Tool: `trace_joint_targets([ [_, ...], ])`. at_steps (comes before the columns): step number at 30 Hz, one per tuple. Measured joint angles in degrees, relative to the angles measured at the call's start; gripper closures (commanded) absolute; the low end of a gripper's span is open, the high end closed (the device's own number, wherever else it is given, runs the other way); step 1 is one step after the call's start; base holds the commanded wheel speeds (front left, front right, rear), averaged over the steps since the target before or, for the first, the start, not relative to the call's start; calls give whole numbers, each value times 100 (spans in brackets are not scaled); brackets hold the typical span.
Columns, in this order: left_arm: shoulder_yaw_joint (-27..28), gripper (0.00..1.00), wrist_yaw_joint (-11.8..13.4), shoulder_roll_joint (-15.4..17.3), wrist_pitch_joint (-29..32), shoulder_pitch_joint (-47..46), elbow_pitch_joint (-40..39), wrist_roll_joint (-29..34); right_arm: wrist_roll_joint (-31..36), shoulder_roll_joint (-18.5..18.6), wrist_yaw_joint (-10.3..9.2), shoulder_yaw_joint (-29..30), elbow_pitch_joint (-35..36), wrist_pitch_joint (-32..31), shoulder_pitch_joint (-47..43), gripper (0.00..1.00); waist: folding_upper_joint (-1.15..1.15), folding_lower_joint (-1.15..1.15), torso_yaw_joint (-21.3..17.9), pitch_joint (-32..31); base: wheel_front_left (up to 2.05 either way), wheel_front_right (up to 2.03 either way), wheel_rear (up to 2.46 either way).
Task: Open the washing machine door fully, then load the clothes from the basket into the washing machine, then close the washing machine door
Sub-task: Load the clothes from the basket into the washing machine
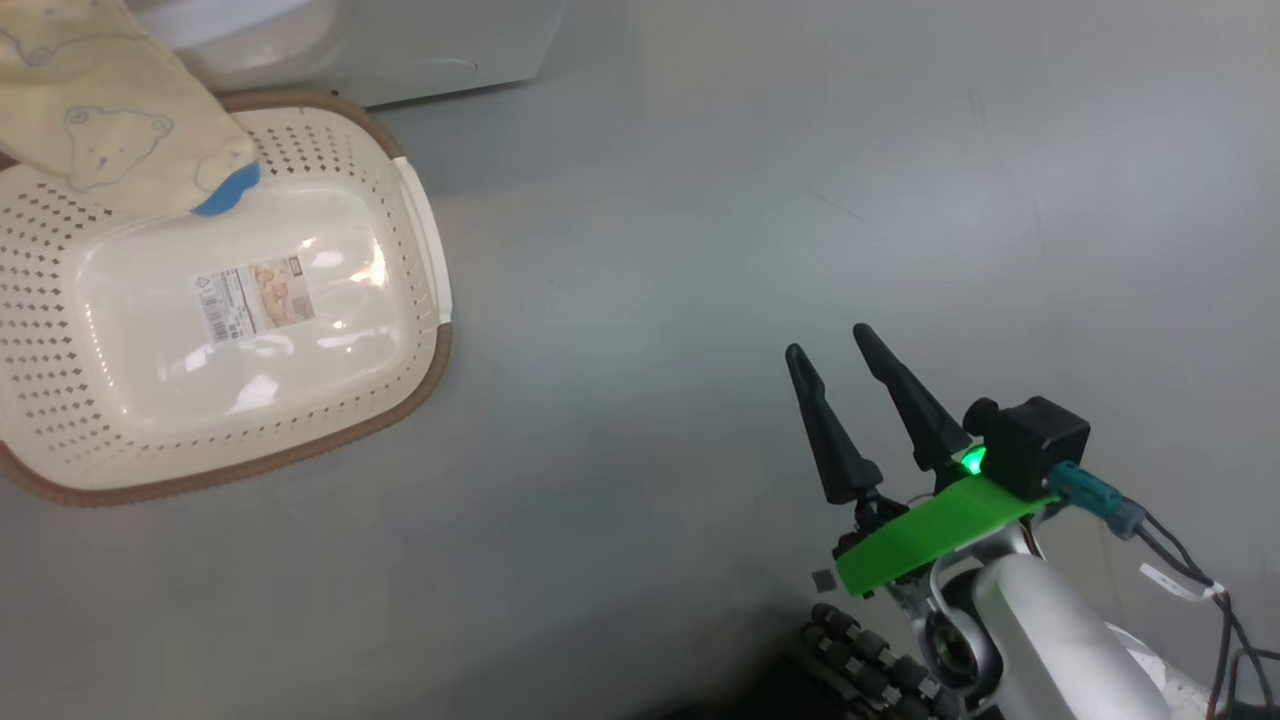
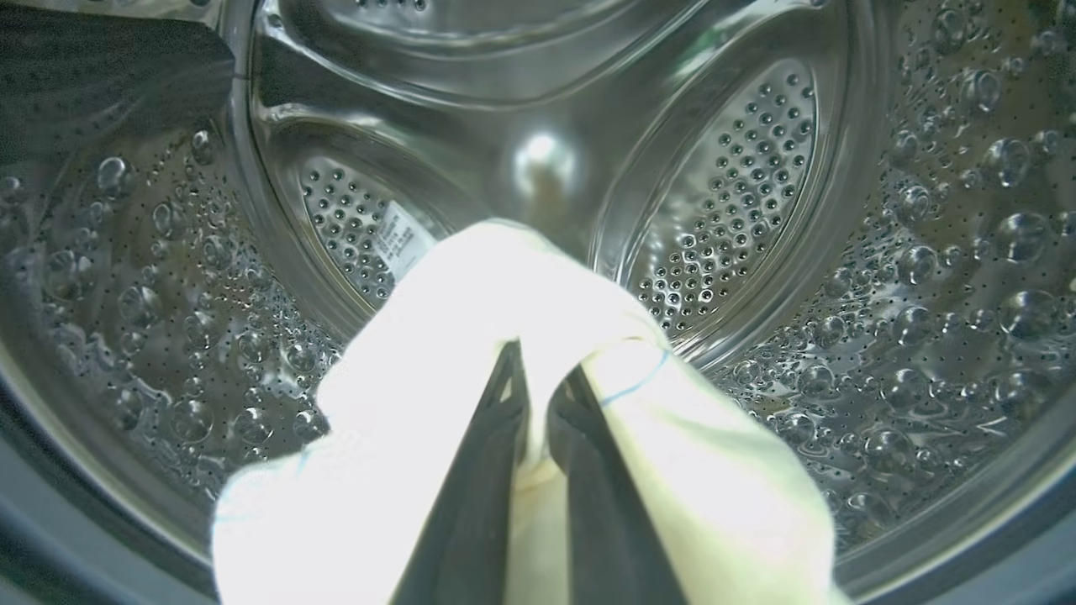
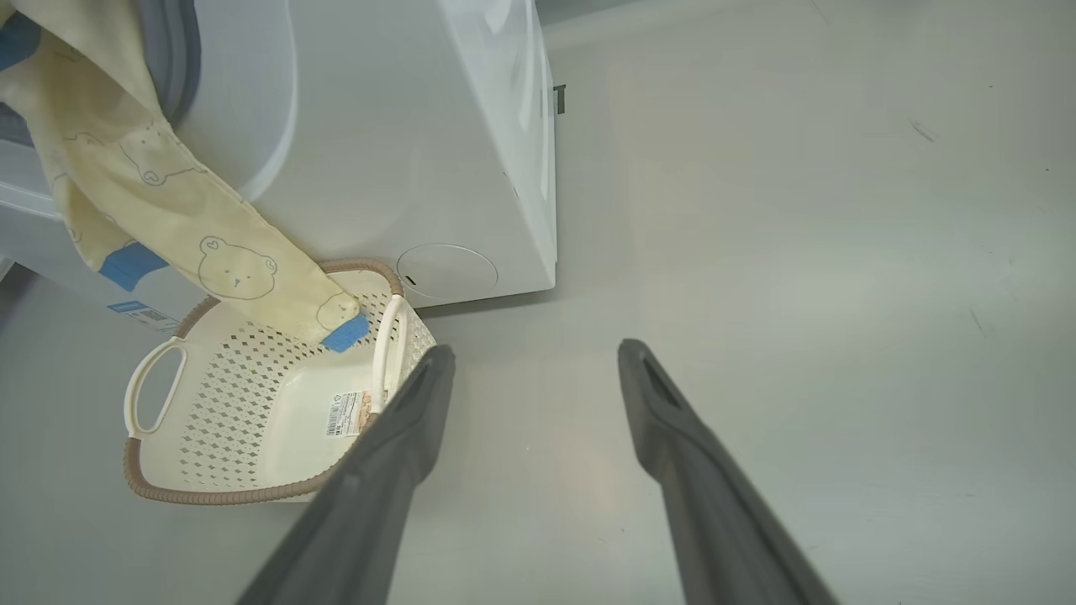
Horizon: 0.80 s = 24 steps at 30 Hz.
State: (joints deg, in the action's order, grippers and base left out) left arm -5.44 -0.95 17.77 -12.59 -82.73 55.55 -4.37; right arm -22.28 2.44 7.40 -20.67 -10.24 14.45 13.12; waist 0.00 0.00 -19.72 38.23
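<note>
**Head view.** One basket [image 1: 60, 330] lies on the grey floor [image 1: 800, 150] at 9 o'clock, with one label sticker [image 1: 255, 298] on its bare bottom. One piece of the clothes [image 1: 100, 110] hangs in from 11 o'clock, its blue-trimmed end over the basket's far corner. The washing machine [image 1: 420, 50] shows as a white base at 12 o'clock, just behind the basket. One right gripper [image 1: 828, 340] sits at 4 o'clock, fingers spread with nothing between them, well apart from the basket.

**Left wrist view.** This view adds the inside of the steel drum [image 2: 756, 210]. The left gripper [image 2: 538, 378] is at the drum's mouth, fingers pinched narrow on the pale fabric. The fabric blocks the drum's lower centre.

**Right wrist view.** Two white handles [image 3: 384, 344] are counted on the basket. The fabric drapes from the machine's opening at 11 o'clock down to the basket's rim. The right gripper's own fingers stand wide over bare floor, and one covers the basket's near corner at 7 o'clock.
</note>
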Motion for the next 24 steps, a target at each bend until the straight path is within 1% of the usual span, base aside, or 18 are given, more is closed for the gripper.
trace_joint_targets([
  [6,-41,100,153,-3,-52,-474,326,57,1,0,0,-7,66,0,-2,0,0,0,-82,173,0,0,0],
  [11,-14,100,156,8,-107,-792,475,-9,0,-1,0,-55,110,0,2,0,0,0,-150,325,0,0,0],
  [13,-31,100,194,16,-124,-914,459,-25,-2,-1,0,-52,145,0,3,0,0,0,-167,383,0,0,0],
  [17,-16,100,233,34,-162,-1090,225,-30,-42,-1,0,-56,160,0,8,0,0,0,-175,481,0,0,0],
  [20,7,100,265,83,-186,-1096,-197,-38,-42,-1,0,-70,167,0,13,0,0,0,-187,537,0,0,0],
  [22,33,100,353,112,-203,-1095,-460,-43,-43,-1,0,-100,172,0,24,0,0,0,-205,571,0,0,0],
  [24,53,100,376,121,-205,-1095,-603,-43,-43,-1,0,-114,174,0,32,0,0,0,-224,592,0,0,0],
])
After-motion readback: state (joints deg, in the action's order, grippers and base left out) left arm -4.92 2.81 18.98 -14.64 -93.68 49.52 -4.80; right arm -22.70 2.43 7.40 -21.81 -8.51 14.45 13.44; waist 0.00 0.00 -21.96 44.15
